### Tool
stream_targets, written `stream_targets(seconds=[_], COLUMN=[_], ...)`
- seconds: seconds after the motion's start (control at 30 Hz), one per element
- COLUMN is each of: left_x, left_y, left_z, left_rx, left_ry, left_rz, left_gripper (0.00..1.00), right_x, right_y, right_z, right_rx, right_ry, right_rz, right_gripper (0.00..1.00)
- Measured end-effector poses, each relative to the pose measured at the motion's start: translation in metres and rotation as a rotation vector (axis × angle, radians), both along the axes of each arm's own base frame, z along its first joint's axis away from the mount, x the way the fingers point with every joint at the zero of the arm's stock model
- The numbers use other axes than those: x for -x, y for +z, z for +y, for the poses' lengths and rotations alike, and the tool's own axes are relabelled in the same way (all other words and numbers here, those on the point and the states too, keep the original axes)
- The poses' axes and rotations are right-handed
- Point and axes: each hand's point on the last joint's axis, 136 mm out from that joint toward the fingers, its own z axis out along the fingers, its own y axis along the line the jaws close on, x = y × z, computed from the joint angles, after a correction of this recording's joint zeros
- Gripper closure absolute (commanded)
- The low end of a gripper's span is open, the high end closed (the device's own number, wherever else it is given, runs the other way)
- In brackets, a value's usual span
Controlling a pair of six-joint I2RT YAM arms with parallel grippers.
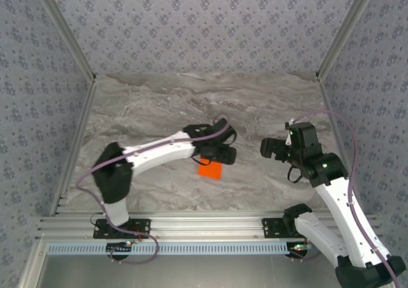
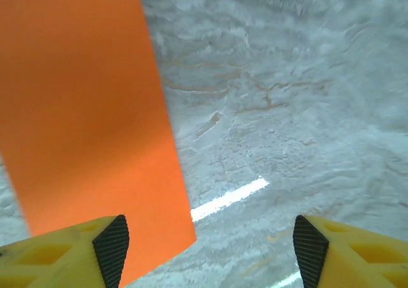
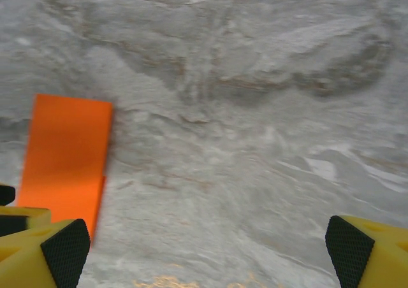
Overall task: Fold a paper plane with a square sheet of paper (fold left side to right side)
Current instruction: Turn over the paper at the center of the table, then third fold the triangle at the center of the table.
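Note:
The orange sheet of paper lies flat on the marble table near the middle, folded into a narrow rectangle, its far part hidden under the left arm's wrist. My left gripper hovers right over its far right edge, open; in the left wrist view the paper takes up the left half, reaching the left fingertip, with one of its corners and bare table between the pads. My right gripper stands open to the right of the sheet, apart from it; its wrist view has the paper at the left, near the left fingertip.
The grey marble table is bounded by aluminium rails at the sides and a rail along the near edge by the arm bases. Patterned walls rise behind. Bright light streaks lie on the table surface.

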Motion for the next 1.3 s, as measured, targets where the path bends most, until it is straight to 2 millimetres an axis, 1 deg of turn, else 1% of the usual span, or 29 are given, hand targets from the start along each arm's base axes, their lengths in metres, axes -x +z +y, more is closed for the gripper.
stream_targets(seconds=[0.07,0.1,0.2,0.27,0.33,0.4,0.5,0.57,0.67,0.73,0.83,0.93,1.1,1.3], left_x=[-0.009,-0.014,-0.024,-0.025,-0.025,-0.029,-0.037,-0.041,-0.041,-0.042,-0.043,-0.044,-0.044,-0.04], left_y=[0.001,-0.003,-0.025,-0.041,-0.048,-0.049,-0.05,-0.056,-0.067,-0.071,-0.07,-0.068,-0.068,-0.073], left_z=[0.023,0.036,0.068,0.082,0.087,0.086,0.077,0.071,0.063,0.059,0.055,0.052,0.051,0.054], left_rx=[0.059,0.079,0.113,0.126,0.144,0.182,0.243,0.271,0.293,0.306,0.328,0.349,0.361,0.361], left_ry=[0.05,0.081,0.16,0.189,0.199,0.198,0.188,0.182,0.173,0.173,0.181,0.183,0.199,0.22], left_rz=[0.007,0.017,0.066,0.107,0.131,0.143,0.154,0.169,0.205,0.219,0.231,0.234,0.24,0.263], left_gripper=[0.29,0.29,0.29,0.29,0.29,0.29,0.3,0.31,0.35,0.43,0.61,0.74,0.83,0.94], right_x=[-0.003,-0.005,-0.006,-0.005,-0.001,0.002,0.005,0.007,0.013,0.02,0.034,0.048,0.065,0.074], right_y=[-0.006,-0.01,-0.024,-0.033,-0.041,-0.048,-0.054,-0.058,-0.065,-0.072,-0.08,-0.088,-0.106,-0.13], right_z=[0.013,0.02,0.043,0.06,0.076,0.093,0.112,0.121,0.136,0.147,0.161,0.175,0.197,0.215], right_rx=[-0.052,-0.076,-0.126,-0.134,-0.13,-0.123,-0.118,-0.114,-0.104,-0.088,-0.055,-0.002,0.161,0.38], right_ry=[0.04,0.059,0.132,0.186,0.242,0.299,0.357,0.385,0.439,0.484,0.564,0.649,0.786,0.905], right_rz=[-0.004,-0.003,0.003,0.013,0.027,0.037,0.036,0.034,0.028,0.018,-0.013,-0.06,-0.151,-0.262], right_gripper=[0.0,0.0,0.0,0.0,0.0,0.0,0.0,0.0,0.0,0.0,0.0,0.0,0.0,0.0])
